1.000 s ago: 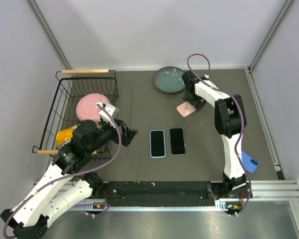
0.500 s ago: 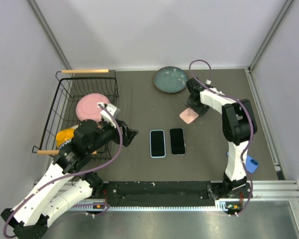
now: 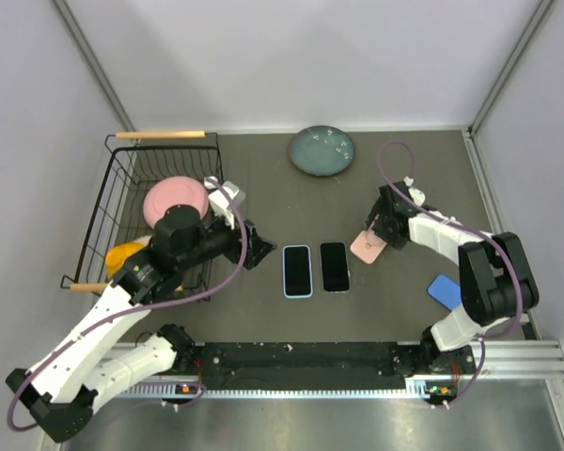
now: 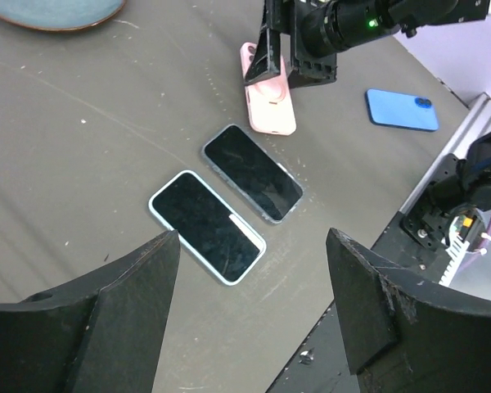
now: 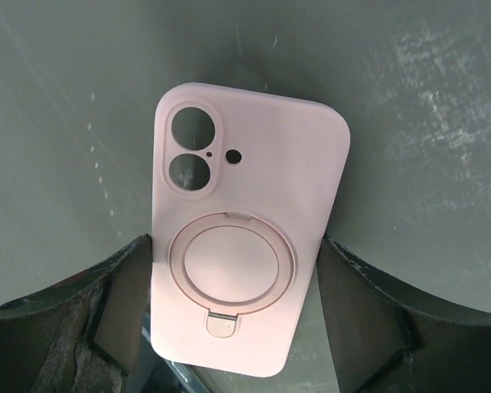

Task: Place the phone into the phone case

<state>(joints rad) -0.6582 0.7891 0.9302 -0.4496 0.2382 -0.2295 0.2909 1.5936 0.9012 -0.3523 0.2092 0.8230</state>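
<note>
Case (image 5: 244, 237), pink, ring side up, clamped widthwise in my right tool (image 5: 237, 282); left tool (image 4: 252, 246) wide, empty; light-rimmed phone (image 4: 206, 227) and dark phone (image 4: 252, 173) on bench (image 4: 82, 147) beneath it; insertion not started

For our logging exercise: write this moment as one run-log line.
left gripper: open, empty | right gripper: gripping pink silicone ring-stand phone case | two black-screened phones: lying side by side

Pink silicone phone case (image 5: 245, 205), ring stand facing up, centre frame, dark grey bench (image 5: 409, 98) behind; right hand (image 5: 233, 303) grips long edges, dark fingers (image 5: 119, 311) in lower corners.
</note>
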